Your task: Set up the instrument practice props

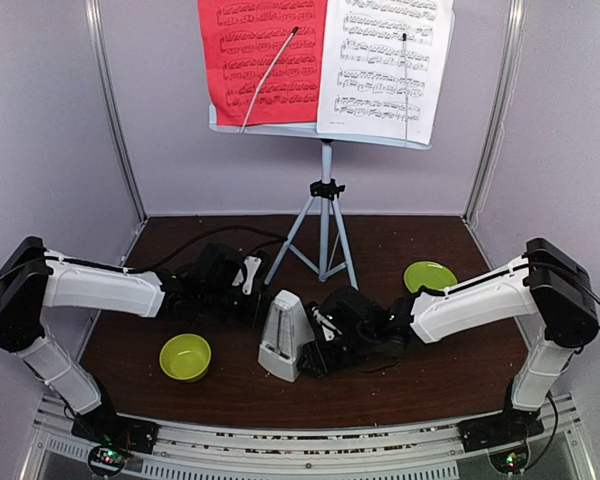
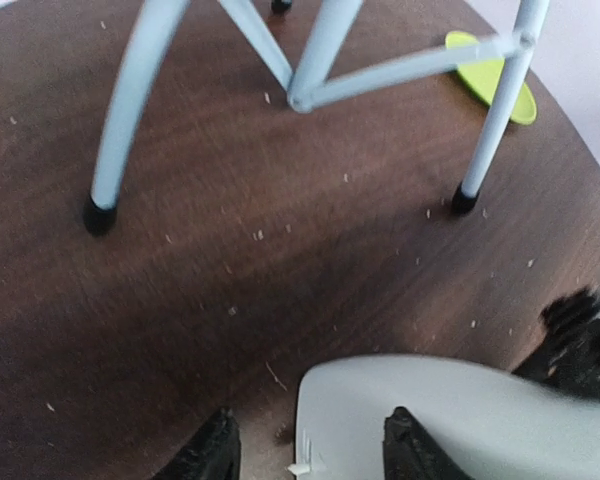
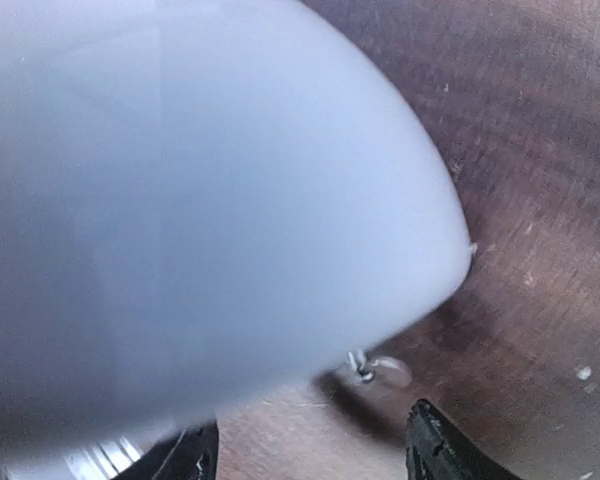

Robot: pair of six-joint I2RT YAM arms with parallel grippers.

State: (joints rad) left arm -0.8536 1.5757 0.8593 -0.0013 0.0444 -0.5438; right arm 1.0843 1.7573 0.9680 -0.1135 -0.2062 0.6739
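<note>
The metronome (image 1: 283, 335) stands upright on the brown table (image 1: 430, 372), near the front centre. Its long axis is vertical, with the apex up and the wide base down. The left gripper (image 1: 258, 300) lies just behind and left of it, and the right gripper (image 1: 317, 348) lies against its right side. In the left wrist view the left gripper (image 2: 310, 455) has its fingers (image 2: 215, 450) set apart. One edge of the metronome (image 2: 460, 420) reaches into the gap, and the left finger is clear of it. In the right wrist view the metronome (image 3: 180, 180) is blurred and fills most of the frame. The right gripper (image 3: 305, 452) is also spread, with bare table showing between its right finger and the body, so no clamping is shown. The music stand (image 1: 325, 190) is at the rear centre on its tripod. The red sheet (image 1: 260, 55) is on its left half and the white sheet (image 1: 385, 60) on its right, both facing forward. The green bowl (image 1: 185, 357) sits left of the metronome near the front edge. The green plate (image 1: 429, 276) lies to the right rear, beside a tripod leg. Open table remains between the tripod feet and the metronome.
</note>
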